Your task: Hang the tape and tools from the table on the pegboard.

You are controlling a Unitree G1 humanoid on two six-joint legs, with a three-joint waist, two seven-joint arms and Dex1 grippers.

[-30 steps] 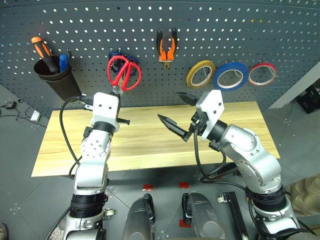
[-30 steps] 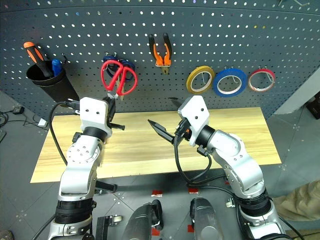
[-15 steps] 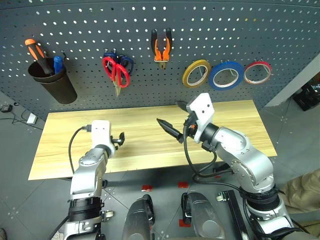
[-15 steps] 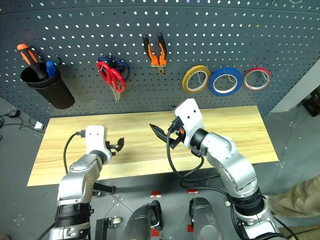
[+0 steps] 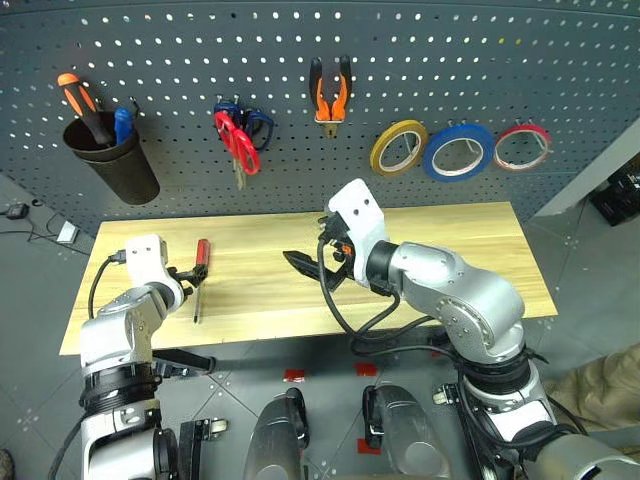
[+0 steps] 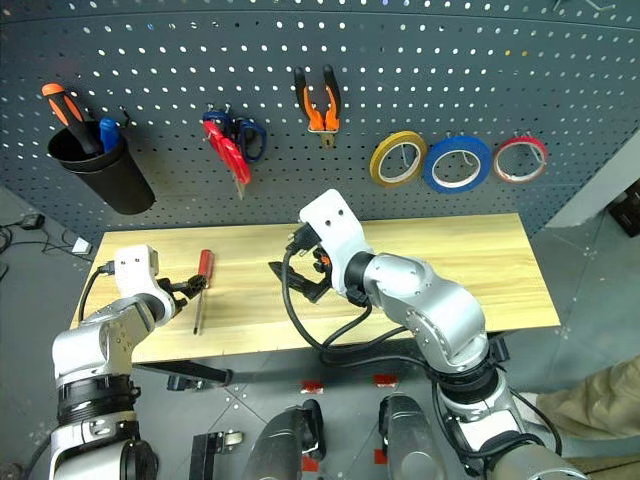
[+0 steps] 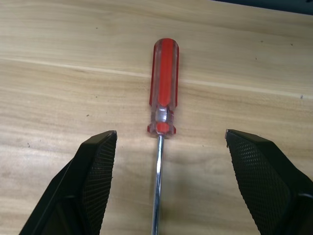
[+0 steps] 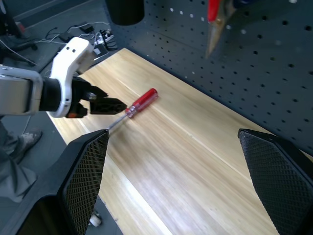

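The wooden surface (image 5: 430,250) is holding a red screwdriver (image 5: 200,264) at lower left. The open left end effector (image 7: 166,188) is straddling its thin shaft, which might roll away. The right end effector (image 8: 171,183) is hanging open, empty.

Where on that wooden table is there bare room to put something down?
The table is bare from the right gripper to its right end. The left end is crowded: the red-handled screwdriver lies there with the left gripper open around it.

Bare table (image 5: 440,260) lies all around the screwdriver (image 7: 164,88), with a finger of the left gripper on either side of it
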